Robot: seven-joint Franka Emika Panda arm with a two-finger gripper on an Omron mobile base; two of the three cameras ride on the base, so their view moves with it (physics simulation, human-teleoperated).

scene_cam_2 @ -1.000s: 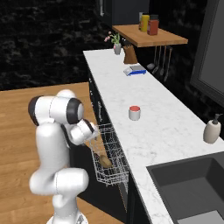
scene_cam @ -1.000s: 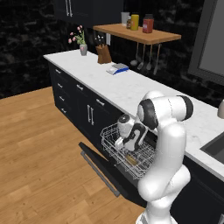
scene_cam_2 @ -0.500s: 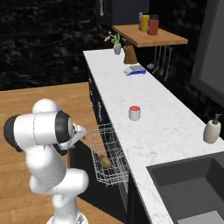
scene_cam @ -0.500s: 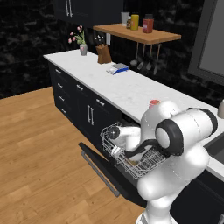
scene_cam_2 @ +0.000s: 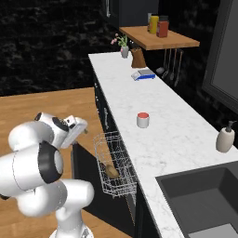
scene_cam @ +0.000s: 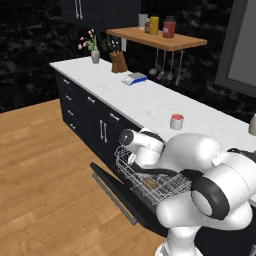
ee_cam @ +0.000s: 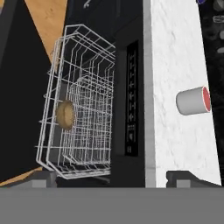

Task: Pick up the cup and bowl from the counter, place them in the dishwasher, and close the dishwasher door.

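Note:
The white cup (scene_cam: 176,121) (scene_cam_2: 143,120) (ee_cam: 194,101) with its red top stands alone on the marble counter (scene_cam_2: 162,107). The brown bowl (ee_cam: 65,114) (scene_cam_2: 111,171) (scene_cam: 150,183) lies in the white wire rack (ee_cam: 83,100) (scene_cam: 150,175), which is pulled out of the dishwasher (ee_cam: 132,100). The dishwasher door (scene_cam: 117,192) (scene_cam_2: 86,176) hangs open and down. My gripper (ee_cam: 116,176) (scene_cam_2: 80,128) hovers above the rack's outer end, out from the counter edge. Its jaws are open and empty, apart from both bowl and cup.
A beige soap bottle (scene_cam_2: 225,139) stands near the sink (scene_cam_2: 204,200). Farther along the counter are a blue item (scene_cam_2: 143,74), a knife block (scene_cam_2: 137,59) and a flower vase (scene_cam_2: 124,49), under a wooden shelf (scene_cam_2: 158,39) with jars. Wooden floor lies left of the door.
My arm has swung and lifted the hand out of the rack, back over the rack's outer end. The bowl stays in the rack and the cup has not moved.

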